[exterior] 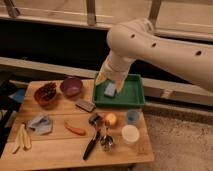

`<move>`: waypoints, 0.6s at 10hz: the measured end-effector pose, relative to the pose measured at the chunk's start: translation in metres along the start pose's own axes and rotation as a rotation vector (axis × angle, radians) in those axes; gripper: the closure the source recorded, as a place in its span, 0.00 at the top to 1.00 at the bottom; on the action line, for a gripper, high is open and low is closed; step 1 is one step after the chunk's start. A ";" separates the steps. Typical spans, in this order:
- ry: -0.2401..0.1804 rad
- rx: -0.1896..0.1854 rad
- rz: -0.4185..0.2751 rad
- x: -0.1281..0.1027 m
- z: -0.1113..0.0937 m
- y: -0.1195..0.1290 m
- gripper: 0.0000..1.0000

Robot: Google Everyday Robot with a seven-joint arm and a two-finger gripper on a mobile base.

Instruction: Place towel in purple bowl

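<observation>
The towel (40, 123) is a crumpled blue-grey cloth lying at the front left of the wooden table. The purple bowl (71, 86) stands empty at the back of the table, left of the green tray (134, 101). My gripper (110, 83) hangs from the big white arm over the left part of the green tray, high above a small blue sponge (110, 90). Its two yellowish fingertips stand apart and hold nothing. The gripper is to the right of the bowl and far from the towel.
A red bowl of dark grapes (46, 93) sits left of the purple bowl. Bananas (22, 137), a carrot (75, 129), a grey block (85, 105), an apple (110, 119), a blue cup (132, 116), a white cup (130, 134) and a black-handled tool (92, 144) lie on the table.
</observation>
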 end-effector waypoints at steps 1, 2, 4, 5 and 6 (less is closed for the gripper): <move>0.020 -0.001 -0.040 0.012 0.013 0.012 0.65; 0.034 -0.004 -0.069 0.023 0.023 0.025 0.65; 0.075 -0.023 -0.134 0.047 0.046 0.065 0.65; 0.098 -0.039 -0.170 0.060 0.058 0.088 0.65; 0.122 -0.060 -0.203 0.072 0.069 0.111 0.65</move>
